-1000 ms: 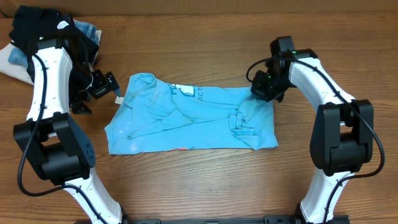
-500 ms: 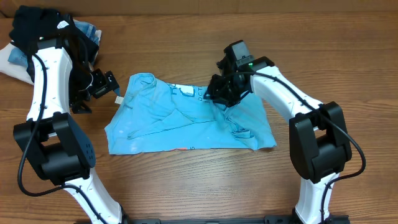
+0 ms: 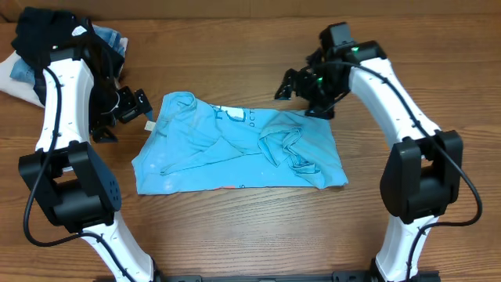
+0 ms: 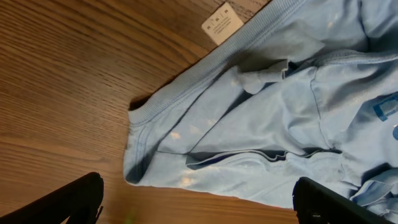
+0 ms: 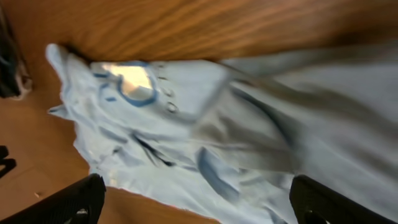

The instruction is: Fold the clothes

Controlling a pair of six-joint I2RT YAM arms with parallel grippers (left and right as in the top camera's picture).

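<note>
The clothes, a light sky-blue T-shirt [image 3: 227, 149], lie crumpled mid-table, with a bunched fold [image 3: 286, 145] toward the right side. My left gripper [image 3: 135, 106] is open just off the shirt's left edge, holding nothing. In the left wrist view the shirt [image 4: 261, 124] and its white neck label [image 4: 222, 23] lie ahead of the left gripper [image 4: 199, 210]. My right gripper [image 3: 302, 95] hovers open above the shirt's far right edge. In the right wrist view the shirt [image 5: 217, 124] is blurred below the empty right gripper [image 5: 199, 208].
A heap of other clothes sits at the back left corner: a black garment [image 3: 43, 31] over white and denim-blue pieces [image 3: 16, 74]. Bare wooden tabletop [image 3: 250, 227] surrounds the shirt.
My right gripper dragged the shirt's right edge leftward, then let go, opened and rose back toward the far right. A bunched fold is left behind. The left arm stayed still.
</note>
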